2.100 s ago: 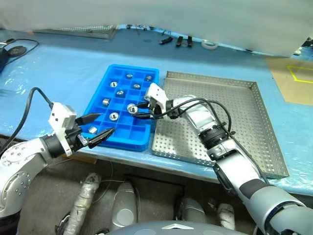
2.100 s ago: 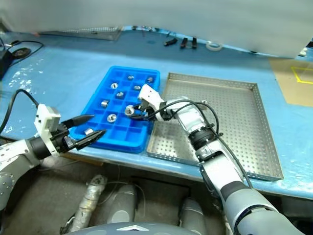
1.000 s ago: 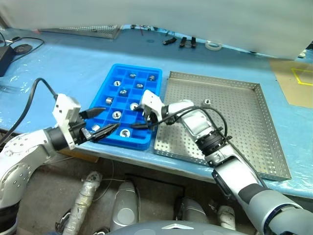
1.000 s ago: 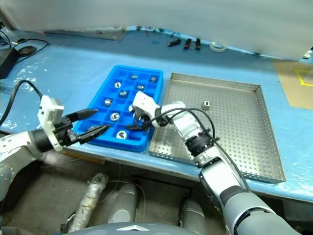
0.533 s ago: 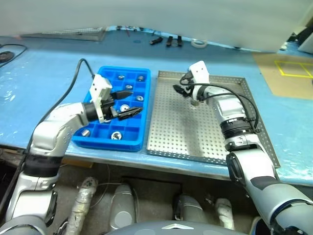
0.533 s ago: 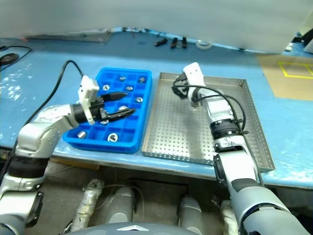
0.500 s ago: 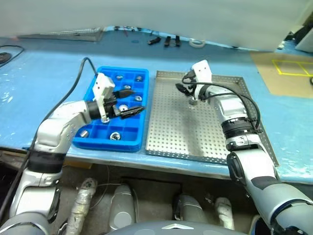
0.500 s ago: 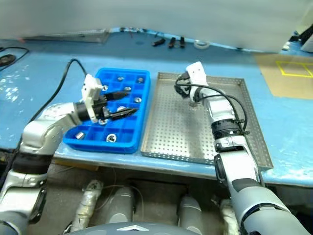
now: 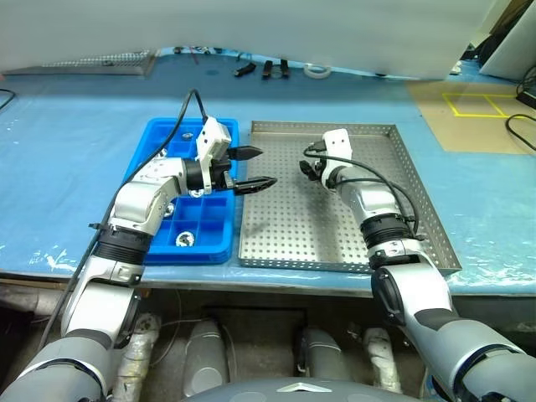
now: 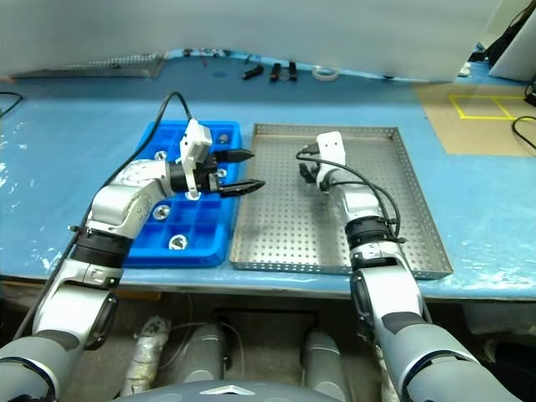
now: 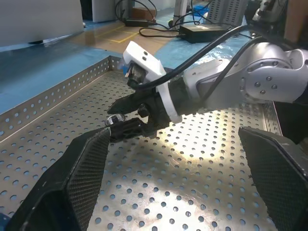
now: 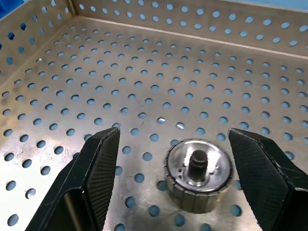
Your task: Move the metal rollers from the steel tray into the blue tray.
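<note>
Right pincer (image 12: pixel 166 192) spread, straddling one metal roller (image 12: pixel 198 173) on the steel tray (image 9: pixel 402 218) floor near its far edge, not gripping. Left pincer (image 9: pixel 251 167) spread and empty over the blue tray (image 9: pixel 146 167) right edge; other rollers (image 9: pixel 183 239) sit in its compartments.

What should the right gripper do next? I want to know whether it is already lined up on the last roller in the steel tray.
Probably ease the right gripper forward a little, then close. Its open fingers already flank the metal roller, which stands untouched on the steel tray.
</note>
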You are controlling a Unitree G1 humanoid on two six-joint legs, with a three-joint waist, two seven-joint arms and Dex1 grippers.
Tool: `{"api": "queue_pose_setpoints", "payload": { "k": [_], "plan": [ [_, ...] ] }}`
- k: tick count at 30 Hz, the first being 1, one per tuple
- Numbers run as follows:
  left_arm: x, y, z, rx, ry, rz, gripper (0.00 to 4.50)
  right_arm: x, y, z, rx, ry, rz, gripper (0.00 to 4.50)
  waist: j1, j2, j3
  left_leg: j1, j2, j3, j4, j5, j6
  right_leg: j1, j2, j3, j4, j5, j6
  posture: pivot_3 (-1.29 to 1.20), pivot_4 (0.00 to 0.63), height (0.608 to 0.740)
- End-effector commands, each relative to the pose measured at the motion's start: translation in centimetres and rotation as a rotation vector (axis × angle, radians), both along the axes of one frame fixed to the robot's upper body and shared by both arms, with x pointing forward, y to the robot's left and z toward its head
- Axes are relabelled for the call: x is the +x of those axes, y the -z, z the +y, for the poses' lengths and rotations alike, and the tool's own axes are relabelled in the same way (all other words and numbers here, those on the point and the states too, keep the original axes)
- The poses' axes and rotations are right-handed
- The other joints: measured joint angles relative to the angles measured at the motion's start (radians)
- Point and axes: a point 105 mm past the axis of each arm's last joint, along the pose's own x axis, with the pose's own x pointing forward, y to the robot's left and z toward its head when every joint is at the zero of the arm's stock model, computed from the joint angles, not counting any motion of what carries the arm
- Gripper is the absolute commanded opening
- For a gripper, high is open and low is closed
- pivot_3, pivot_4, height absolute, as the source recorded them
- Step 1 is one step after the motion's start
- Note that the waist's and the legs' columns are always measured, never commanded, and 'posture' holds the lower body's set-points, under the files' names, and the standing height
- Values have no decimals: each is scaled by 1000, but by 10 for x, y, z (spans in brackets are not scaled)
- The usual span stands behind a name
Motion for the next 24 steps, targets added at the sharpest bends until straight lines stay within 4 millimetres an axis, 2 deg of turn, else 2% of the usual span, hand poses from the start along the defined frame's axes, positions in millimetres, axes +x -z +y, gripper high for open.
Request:
{"api": "queue_pose_setpoints", "payload": {
  "k": [1,6,9,14,20,24],
  "plan": [
    [-5,-13,6,-6,-8,-41,4500,7,-13,-7,3,35,-57,3793,1,0,0,0,0,0,0,0,0,0,0,0,0,0,0,-63,150,740],
    [-10,-11,9,1,-21,-31,4500,7,-7,-9,-16,26,-48,3793,-1,0,0,1,0,0,1,0,0,1,0,-1,0,0,0,-46,150,740],
    [-14,-8,12,6,-25,-20,4500,6,-5,-8,-17,19,-47,3184,-1,0,0,1,0,0,0,0,0,1,0,-1,0,0,0,-46,150,740],
    [-19,-2,25,13,-38,7,4500,6,-15,3,-24,-39,-88,1631,-2,0,0,1,0,0,0,0,0,1,0,-1,0,0,0,-25,150,740],
    [-28,5,54,21,-80,55,4500,0,-46,31,-29,-213,-168,1640,-1,0,0,1,1,0,-1,0,0,0,1,-2,0,0,0,46,150,740],
    [-42,14,77,38,-141,86,4500,-27,-62,71,-31,-514,-179,1640,8,0,0,1,1,0,-2,0,1,-1,1,-2,-2,0,0,115,150,740]
  ]
}}
